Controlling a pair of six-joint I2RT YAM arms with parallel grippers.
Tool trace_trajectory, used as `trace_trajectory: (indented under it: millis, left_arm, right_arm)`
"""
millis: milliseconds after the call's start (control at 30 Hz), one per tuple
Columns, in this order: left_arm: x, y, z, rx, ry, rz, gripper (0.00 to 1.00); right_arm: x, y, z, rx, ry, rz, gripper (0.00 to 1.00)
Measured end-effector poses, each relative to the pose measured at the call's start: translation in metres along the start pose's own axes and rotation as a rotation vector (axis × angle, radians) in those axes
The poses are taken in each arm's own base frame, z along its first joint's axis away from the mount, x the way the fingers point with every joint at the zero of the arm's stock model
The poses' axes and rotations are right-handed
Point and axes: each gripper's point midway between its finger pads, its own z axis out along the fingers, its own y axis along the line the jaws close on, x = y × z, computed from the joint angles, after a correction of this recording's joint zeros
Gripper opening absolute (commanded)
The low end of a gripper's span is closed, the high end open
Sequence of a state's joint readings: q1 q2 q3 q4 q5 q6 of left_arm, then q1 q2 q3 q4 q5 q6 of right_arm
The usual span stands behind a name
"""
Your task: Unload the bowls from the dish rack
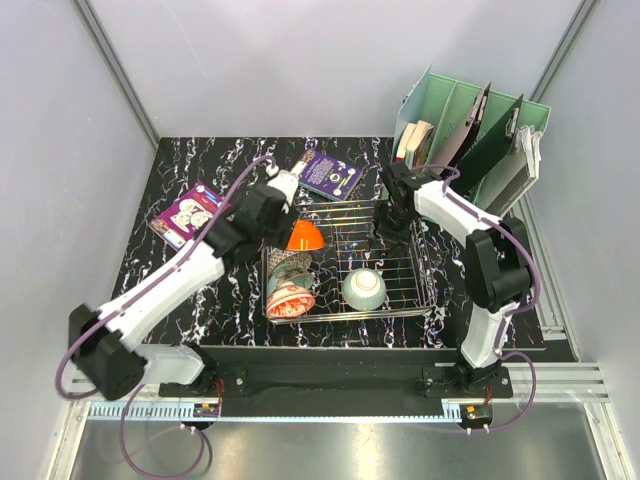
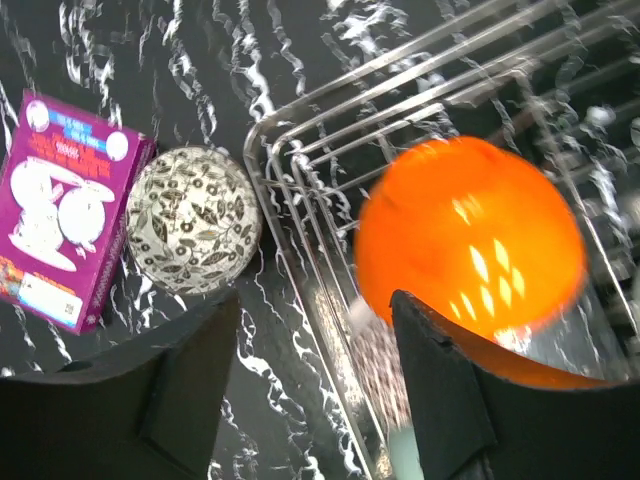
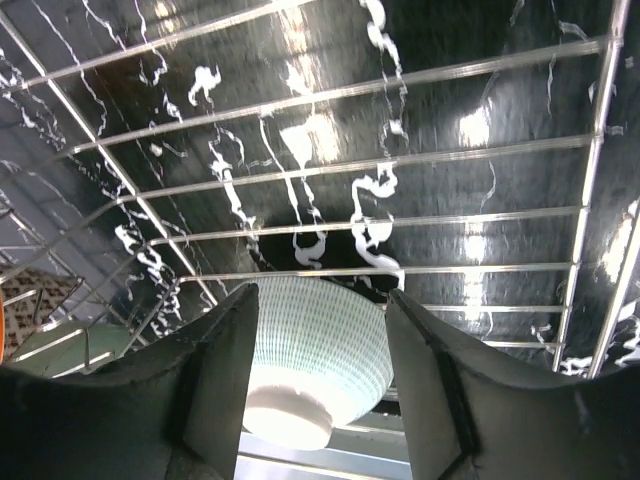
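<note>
Five bowls (image 1: 364, 290) in dish rack (image 1: 345, 225), sixth bowl (image 2: 195, 220) on counter (image 2: 200, 60) beside purple box (image 2: 65, 210) — left end effector (image 2: 312, 300), right end effector (image 3: 322, 295) both spread.

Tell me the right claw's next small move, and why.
Probably ease the right claw down onto the celadon bowl: it is open, the bowl lies framed between its fingers in the dish rack, apparently untouched.

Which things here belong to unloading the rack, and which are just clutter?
Job: dish rack, orange bowl, floral bowl, two celadon bowls, brown patterned bowl, grey patterned bowl (already out).
Lying about: purple box at left, purple box behind the rack, mint-green file organizer.
</note>
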State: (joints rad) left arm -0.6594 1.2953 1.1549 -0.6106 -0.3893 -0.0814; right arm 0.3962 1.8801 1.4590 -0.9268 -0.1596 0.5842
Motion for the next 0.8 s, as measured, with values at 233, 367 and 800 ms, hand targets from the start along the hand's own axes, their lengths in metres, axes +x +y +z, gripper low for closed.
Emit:
trace_trajectory:
  millis: [233,367,800]
  left_arm:
    - [-0.012,-0.008,-0.048,0.063,-0.142,0.117,0.73]
    - [-0.009,-0.036,-0.052,0.146,-0.146,0.248,0.73]
    - [0.012,-0.114,-0.027,0.259,-0.065,0.596,0.73]
  right_arm:
    - [0.009,-0.001,-0.009,-0.028,-0.010,0.016,0.64]
    - [0.013,-0.001,-0.005,-0.042,-0.003,0.028,0.63]
    - [0.015,0.009,-0.021,-0.116,-0.042,0.046,0.64]
